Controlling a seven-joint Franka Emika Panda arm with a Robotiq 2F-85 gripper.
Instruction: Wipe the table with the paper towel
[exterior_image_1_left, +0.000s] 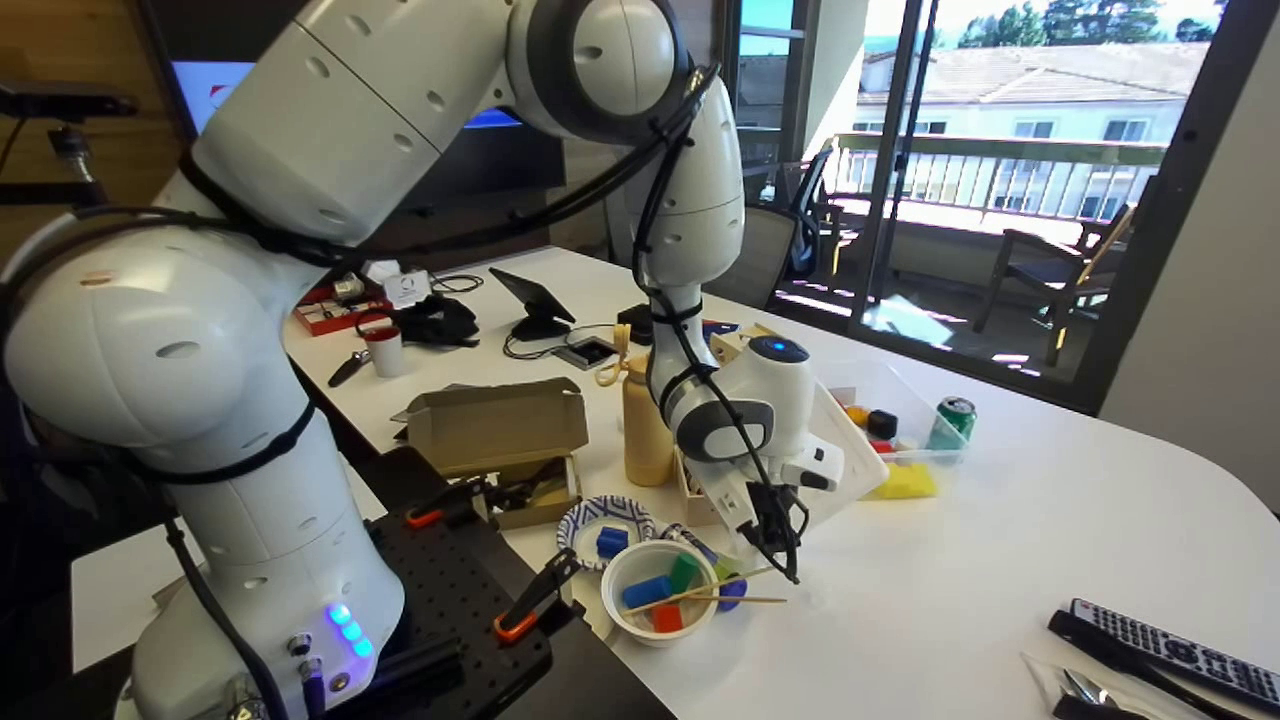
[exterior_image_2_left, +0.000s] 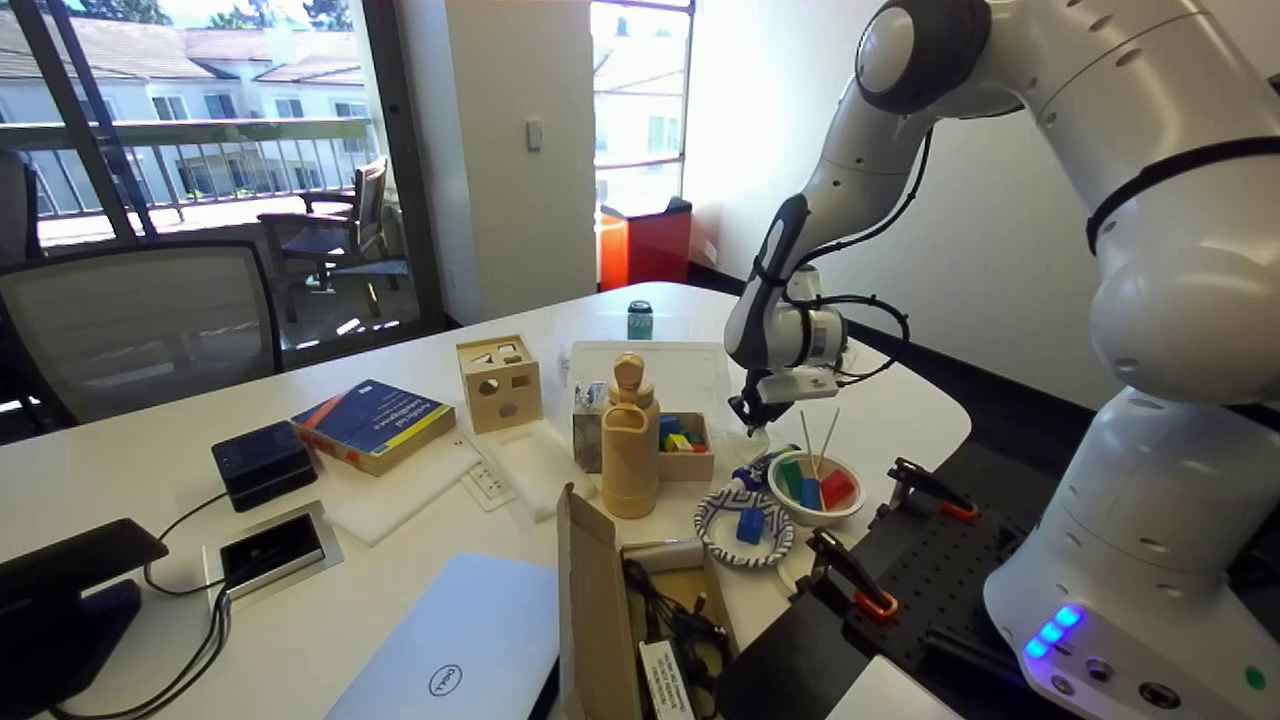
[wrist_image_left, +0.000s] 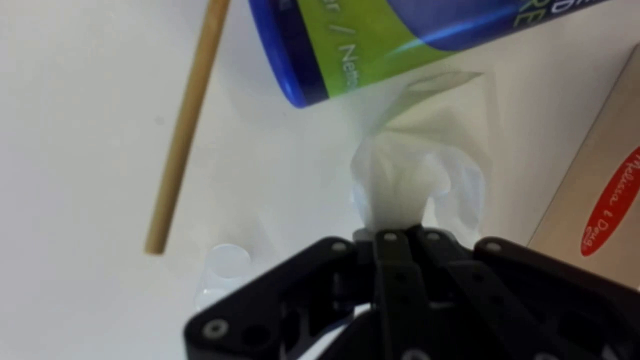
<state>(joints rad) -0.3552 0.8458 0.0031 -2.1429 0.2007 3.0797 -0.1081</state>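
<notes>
Pincer (wrist_image_left: 411, 234) clenched on its load, I am low over the table (wrist_image_left: 100, 150). Near the blue-and-green canister (wrist_image_left: 360, 50), that load is the crumpled paper towel (wrist_image_left: 400, 185): light, limp and easily torn, I judge, and best taken by a thick bunched fold. Only the wrist view makes this grip plain; in both exterior views I lose the towel against the white. They show two sticks, though, where the wrist view gives me one wooden stick (wrist_image_left: 186, 125).
</notes>
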